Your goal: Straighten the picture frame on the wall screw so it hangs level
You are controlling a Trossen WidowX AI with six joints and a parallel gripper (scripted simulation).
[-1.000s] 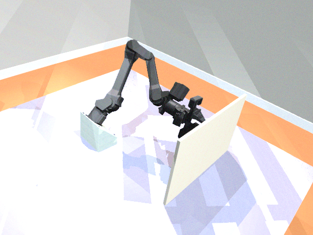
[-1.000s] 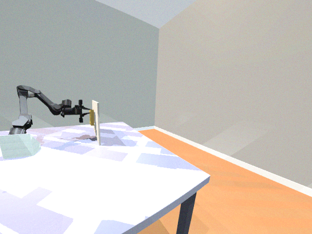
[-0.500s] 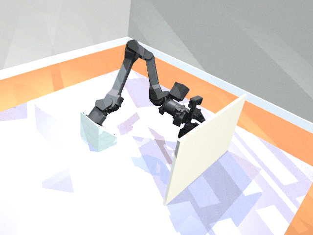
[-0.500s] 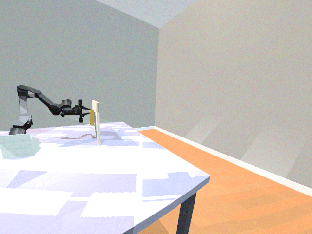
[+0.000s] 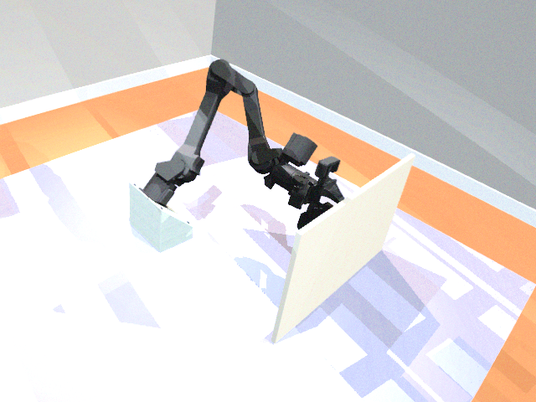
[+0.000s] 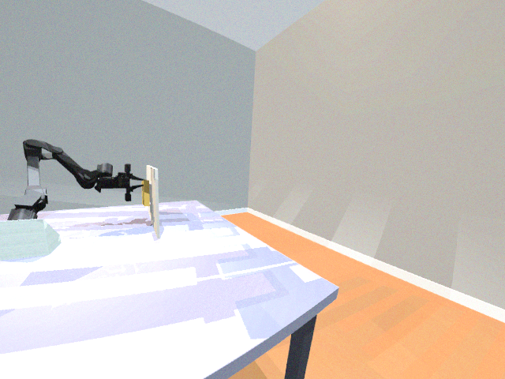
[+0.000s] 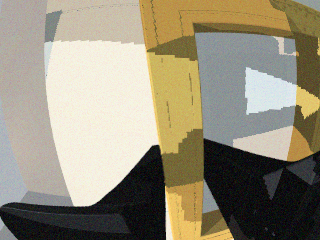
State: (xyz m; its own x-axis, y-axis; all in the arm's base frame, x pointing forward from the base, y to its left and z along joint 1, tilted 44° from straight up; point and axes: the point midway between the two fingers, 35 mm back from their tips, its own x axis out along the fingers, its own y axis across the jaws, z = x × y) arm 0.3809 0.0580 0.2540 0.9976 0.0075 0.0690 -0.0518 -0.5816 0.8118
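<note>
The yellow wooden picture frame point(image 6: 146, 192) point(image 7: 176, 100) is in front of the upright cream board point(image 5: 346, 250) point(image 6: 155, 208) point(image 7: 100, 115). My gripper point(image 6: 143, 182) point(image 7: 178, 148) is shut on the frame's left side bar as the wrist view shows it, with one finger outside the bar and one inside the opening. In the top view the board hides the frame and my fingertips. The screw and the notched strip are hidden. In the wrist view the held bar leans slightly, but I cannot tell from this angle whether the frame is level.
A pale green angular block point(image 5: 160, 227) point(image 6: 26, 240) stands by the arm's base. The board stands upright on the patterned white table point(image 5: 194, 324) point(image 6: 122, 302), close behind the frame. The table's corner and a dark leg point(image 6: 301, 347) show in the exterior view.
</note>
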